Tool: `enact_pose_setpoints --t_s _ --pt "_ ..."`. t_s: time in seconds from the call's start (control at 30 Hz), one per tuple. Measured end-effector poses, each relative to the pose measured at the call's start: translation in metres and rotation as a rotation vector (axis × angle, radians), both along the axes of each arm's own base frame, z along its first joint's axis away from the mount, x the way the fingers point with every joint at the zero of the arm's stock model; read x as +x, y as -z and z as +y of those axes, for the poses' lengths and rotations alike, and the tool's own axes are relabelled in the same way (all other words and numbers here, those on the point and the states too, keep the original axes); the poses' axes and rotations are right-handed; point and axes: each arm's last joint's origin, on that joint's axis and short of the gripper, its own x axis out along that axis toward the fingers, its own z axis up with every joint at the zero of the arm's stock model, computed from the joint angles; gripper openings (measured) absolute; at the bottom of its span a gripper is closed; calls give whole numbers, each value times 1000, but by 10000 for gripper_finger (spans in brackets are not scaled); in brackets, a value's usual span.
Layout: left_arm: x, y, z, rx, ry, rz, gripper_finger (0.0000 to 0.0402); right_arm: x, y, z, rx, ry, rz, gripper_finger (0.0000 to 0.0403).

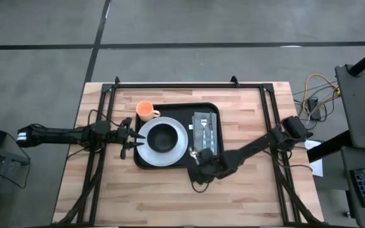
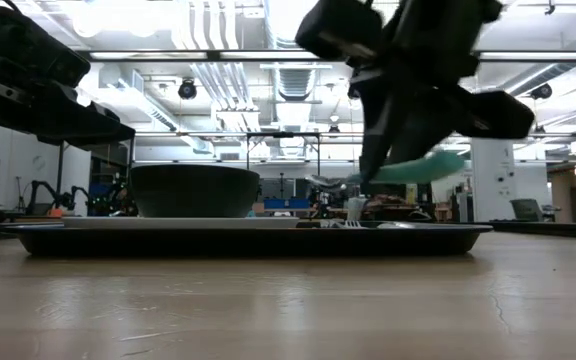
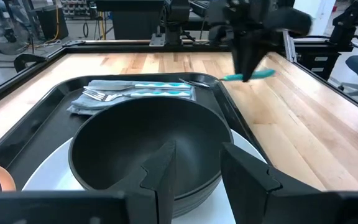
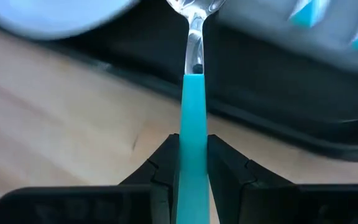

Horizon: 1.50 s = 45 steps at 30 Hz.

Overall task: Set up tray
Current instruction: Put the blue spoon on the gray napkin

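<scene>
The tray (image 1: 146, 161) sits flat on the wooden table (image 1: 170, 196), roughly mid-table and a little toward the far edge. On its left half rests a white plate (image 1: 179, 147) with a dark bowl (image 1: 163, 137) standing upright in the middle of it. An orange cup (image 1: 146, 111) stands in the tray's far left corner, just beside the plate. On the right half lies a grey napkin (image 1: 206, 131), lengthwise, with a fork (image 3: 114, 94) and at least one more teal-handled piece of cutlery laid on top of it; what kind I cannot tell.

Right gripper (image 4: 193, 163): at the tray's near right corner, over the rim. Its fingers are clenched on the teal handle of a spoon (image 4: 193, 99). The spoon's metal neck and bowl reach out over the tray's edge, toward the plate. In the low view the spoon (image 2: 418, 168) hangs above the tray, not touching it.

Left gripper (image 3: 194, 168): at the tray's left side, level with the plate, pointing across the bowl. Its fingers stand parted with a clear gap between them and nothing in it; the bowl's near rim lies just ahead of the fingertips.
</scene>
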Motion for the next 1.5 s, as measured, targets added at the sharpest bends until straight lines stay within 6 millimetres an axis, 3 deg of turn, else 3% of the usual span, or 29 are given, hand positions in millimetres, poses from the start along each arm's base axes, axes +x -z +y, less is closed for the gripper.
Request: enact_pose_setpoints --t_s 0.3,0.83,1.23,1.5 --pt "0 0 0 0 0 0 105 13 -11 -40 5 169 32 53" --pt "0 0 0 0 0 1 105 18 5 -107 -79 278 60 53" --pt "0 0 0 0 0 0 105 29 31 -127 -103 277 103 53" --pt "0 0 0 0 0 1 105 29 33 -134 -106 283 110 53"
